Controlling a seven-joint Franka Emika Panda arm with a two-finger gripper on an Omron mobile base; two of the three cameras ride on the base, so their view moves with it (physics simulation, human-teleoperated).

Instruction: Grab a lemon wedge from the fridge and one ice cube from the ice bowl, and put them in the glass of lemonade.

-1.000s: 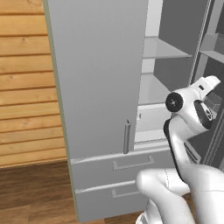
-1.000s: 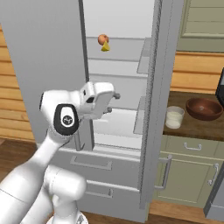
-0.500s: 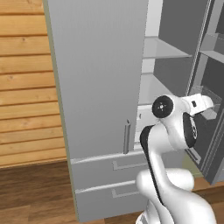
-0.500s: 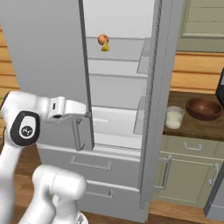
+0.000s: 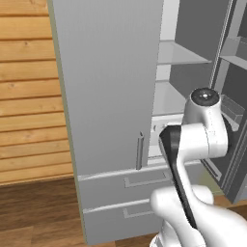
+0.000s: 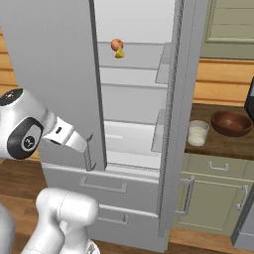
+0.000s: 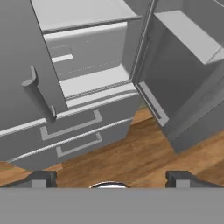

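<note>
The jaws stand wide apart and hold nothing: in the hand view the gripper (image 7: pixel 111 179) shows as two dark tips at the bottom corners with bare wooden floor (image 7: pixel 131 157) between them.

The fridge (image 6: pixel 59 69) has its right door (image 6: pixel 171 124) swung open and its left door shut, so the lit shelves are exposed in the middle of the right base view. The lemon wedge (image 6: pixel 119 53) sits on the upper shelf near the top centre of that frame, just beside, perhaps touching, a small round orange-red fruit (image 6: pixel 116 44); at this size I cannot tell which. The glass of lemonade (image 6: pixel 198 133) waits on the desk (image 6: pixel 223 144) at the right of the frame, next to a brown bowl (image 6: pixel 232 123), which is probably the ice bowl, though its contents are too small to make out.

In the left base view the arm (image 5: pixel 202 135) folds in front of the open compartment at centre right, low against the drawers (image 5: pixel 125 193), well below the wedge's shelf.

By my judgement, only the opening of the fridge's right door is done. The wedge is not yet fetched, no ice has been taken, and nothing has gone into the glass. Reaching the wedge likely calls for moving the hand to the handle of the shut left door first.
</note>
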